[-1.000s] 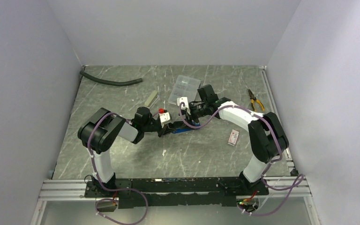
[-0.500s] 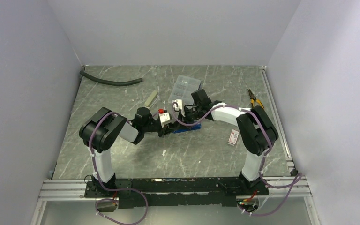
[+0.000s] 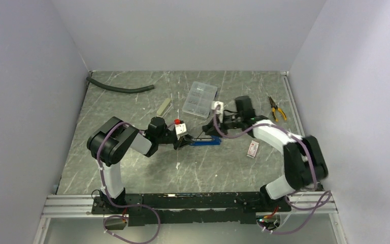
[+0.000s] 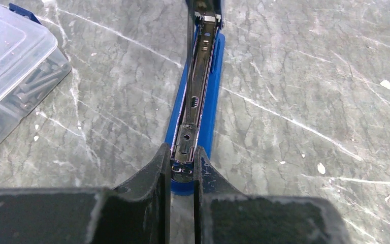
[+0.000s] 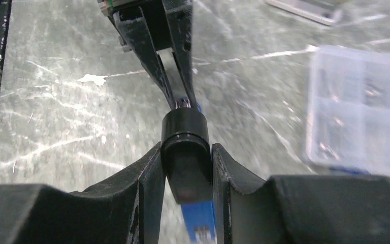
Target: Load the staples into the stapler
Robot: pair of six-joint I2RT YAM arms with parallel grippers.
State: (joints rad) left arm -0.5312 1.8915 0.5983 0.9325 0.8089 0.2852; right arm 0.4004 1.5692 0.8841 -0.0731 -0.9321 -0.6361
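The blue stapler [image 3: 206, 142] lies open on the marble table between both arms. In the left wrist view its metal magazine [image 4: 197, 86] runs away from me over the blue base [image 4: 214, 101]. My left gripper [image 4: 182, 153] is shut on the magazine's near end. My right gripper [image 5: 186, 146] is shut on the stapler's black top arm [image 5: 184, 133], with the blue base [image 5: 199, 218] under it. The left gripper's fingers [image 5: 155, 46] show beyond. A small white box with a red end [image 3: 253, 149] lies to the right; no staples show.
A clear compartment case [image 3: 200, 98] sits behind the stapler, close to the right gripper [image 3: 217, 127]. A pale bar [image 3: 163, 107] lies to its left and a black hose [image 3: 120, 88] at the back left. Yellow-handled pliers [image 3: 276, 108] lie at the back right.
The right gripper has closed onto the stapler's black top arm and drawn back to the right, its elbow swinging outward. The left gripper has kept its hold.
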